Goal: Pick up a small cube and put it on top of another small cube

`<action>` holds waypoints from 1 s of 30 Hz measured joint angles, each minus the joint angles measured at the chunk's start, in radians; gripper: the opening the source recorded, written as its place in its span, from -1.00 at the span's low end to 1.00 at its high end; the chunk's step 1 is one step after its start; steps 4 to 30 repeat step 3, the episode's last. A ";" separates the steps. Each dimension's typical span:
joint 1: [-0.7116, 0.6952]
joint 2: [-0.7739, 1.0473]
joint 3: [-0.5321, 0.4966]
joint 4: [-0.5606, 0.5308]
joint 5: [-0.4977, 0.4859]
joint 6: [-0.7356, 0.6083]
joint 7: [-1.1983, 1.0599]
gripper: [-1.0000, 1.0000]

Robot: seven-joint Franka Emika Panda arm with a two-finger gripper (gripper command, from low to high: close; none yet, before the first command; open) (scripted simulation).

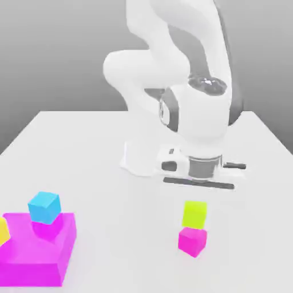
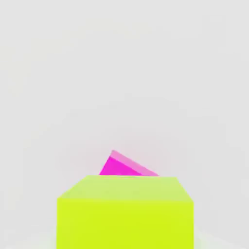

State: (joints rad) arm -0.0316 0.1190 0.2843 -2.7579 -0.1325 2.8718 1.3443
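Observation:
The small lime-yellow cube [image 1: 194, 213] is held just above the small magenta-pink cube [image 1: 192, 241] on the white table, towards the exterior view's right front. The two are turned slightly against each other. My gripper [image 1: 198, 185] holds the lime-yellow cube between its fingers. In the hand view the lime-yellow cube [image 2: 125, 211] looms large, and a corner of the magenta-pink cube [image 2: 121, 166] sticks out from under it.
A large flat magenta block [image 1: 34, 254] lies at the exterior view's front left. A cyan-blue cube [image 1: 44, 207] sits on it, and an orange-yellow cube [image 1: 3, 230] sits at its left edge. The arm's white base [image 1: 142, 159] stands behind the lime-yellow and magenta-pink cubes.

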 joint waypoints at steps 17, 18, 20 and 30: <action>0.000 0.000 0.000 0.000 0.000 0.000 0.000 1.00; 0.000 0.000 0.000 0.000 0.000 0.000 0.000 1.00; 0.000 0.000 0.000 0.000 0.000 0.000 0.000 1.00; 0.000 0.000 0.000 0.000 0.000 0.000 0.000 1.00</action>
